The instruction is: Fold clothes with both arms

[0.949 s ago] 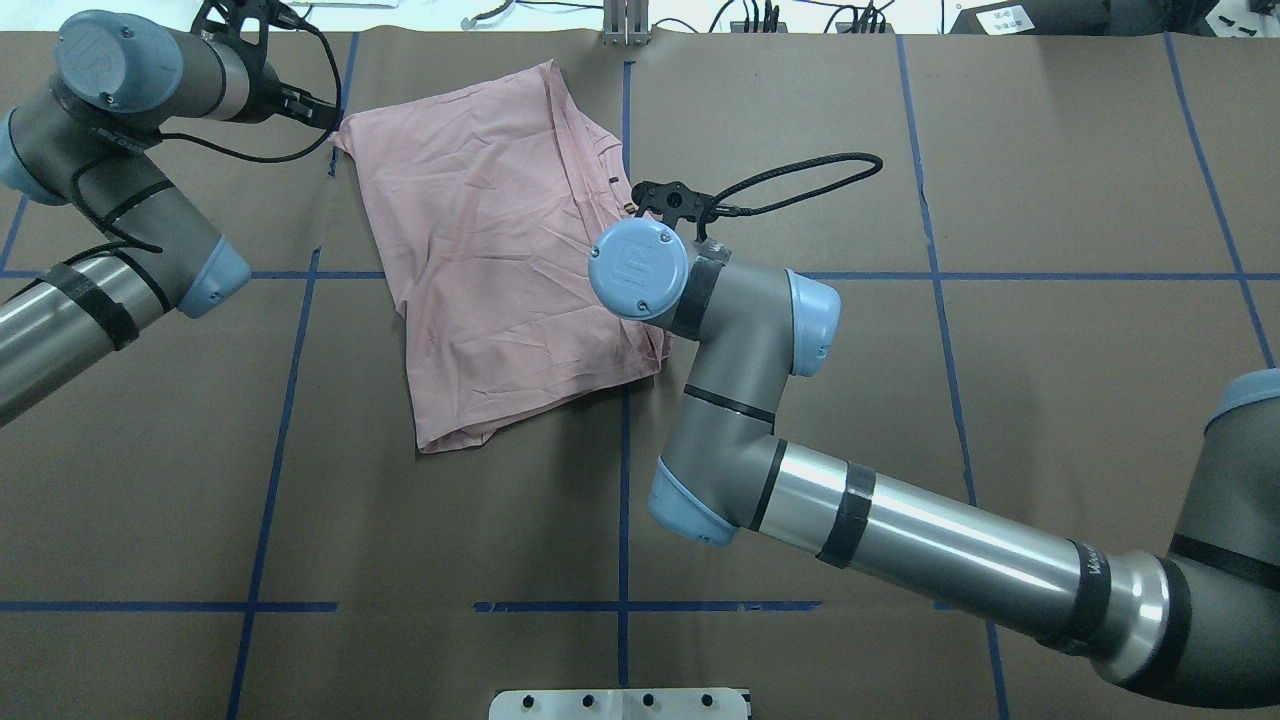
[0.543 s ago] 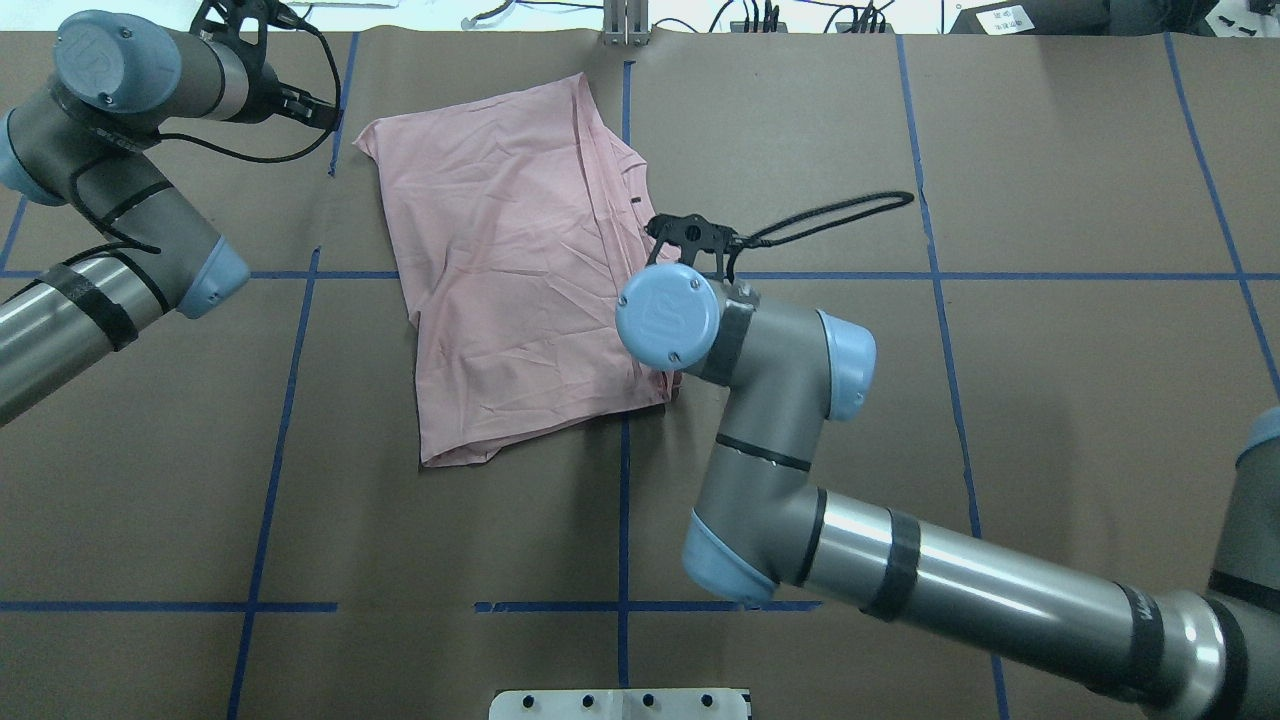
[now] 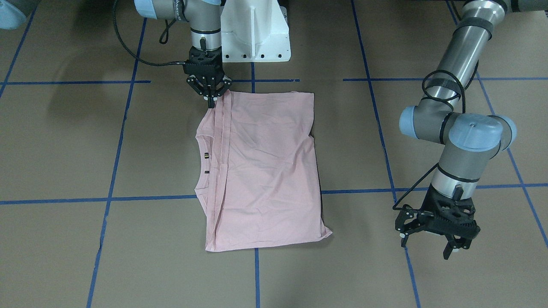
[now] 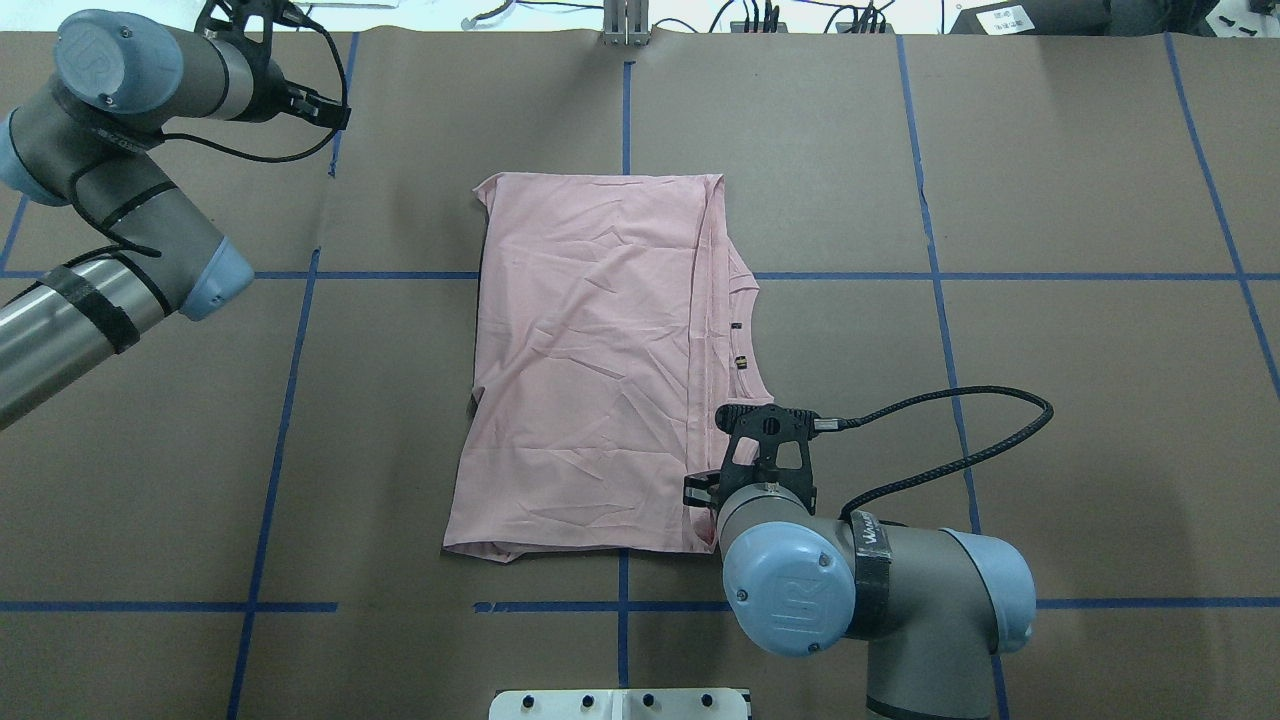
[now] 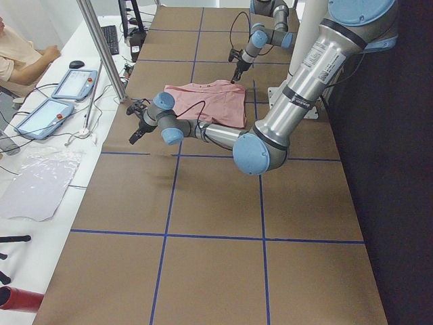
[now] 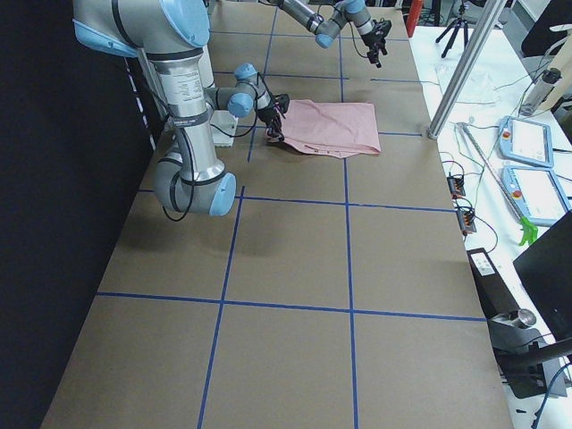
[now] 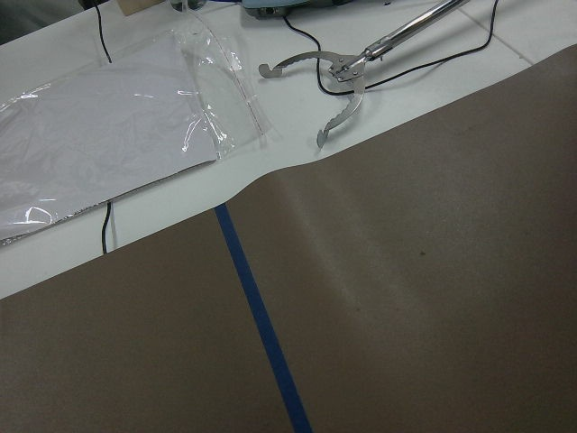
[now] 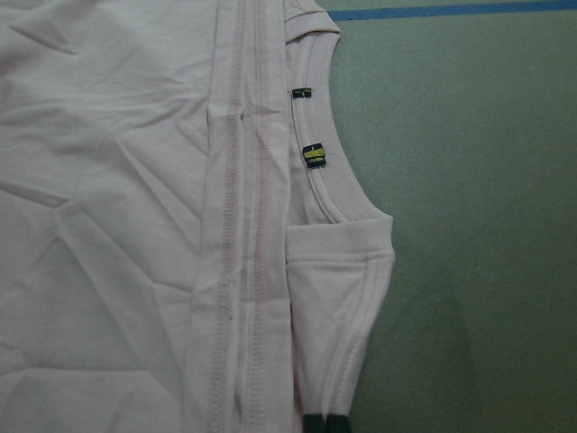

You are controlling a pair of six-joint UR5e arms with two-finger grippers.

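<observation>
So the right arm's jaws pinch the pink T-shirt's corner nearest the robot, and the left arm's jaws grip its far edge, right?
No. The jaws of the left arm grip nothing: they hang open over the brown table cover, apart from the T-shirt, as the exterior front-facing view shows. The jaws of the right arm do pinch that near corner.

The bench (image 4: 1050, 400) carries one T-shirt (image 4: 590, 370), one pedestal (image 3: 254, 30) and two arms, left arm (image 4: 150, 215) and right arm (image 4: 900, 590), with two grippers, left gripper (image 3: 426, 250) and right gripper (image 3: 210, 102), while beside it are two tablets (image 5: 74, 83) (image 5: 42, 116), one tongs (image 7: 347, 77), one plastic bag (image 7: 108, 135) and one person (image 5: 20, 57).
</observation>
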